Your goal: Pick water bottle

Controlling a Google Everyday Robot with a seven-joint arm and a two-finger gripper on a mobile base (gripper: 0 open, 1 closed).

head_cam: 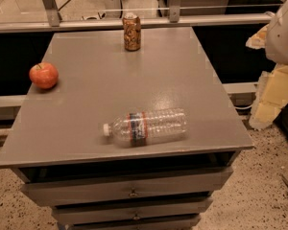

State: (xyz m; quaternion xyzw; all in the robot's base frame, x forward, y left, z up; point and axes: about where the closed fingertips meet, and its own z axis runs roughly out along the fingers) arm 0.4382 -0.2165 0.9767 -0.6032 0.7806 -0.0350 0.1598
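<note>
1. Near the front edge of the grey table [182, 71], the water bottle [146, 127] lies on its side. Its white cap [106, 129] points left and its red, white and blue label band [138, 127] wraps the middle.
2. And the bottle is all on its own down there, with nothing touching it. The brown-orange can [132, 31] stands upright well apart at the far edge, and the red apple [43, 75] sits well apart at the left edge.
3. Where is the gripper? At the right edge of the view. Its rounded white body and pale fingers poke in at the upper right, off the table and clear of everything on it. And the claw is spread open.
4. Progress check: by my reading the pick has not started. The bottle rests flat on the tabletop, ungrasped and unlifted.
5. What is left looks like the whole job: bring the gripper over the table, line it up across the ribbed body, close on it and lift.
6. One thing to watch, I reckon, is that a round bottle lying down so close to the front edge could roll if it gets nudged off-centre.
</note>
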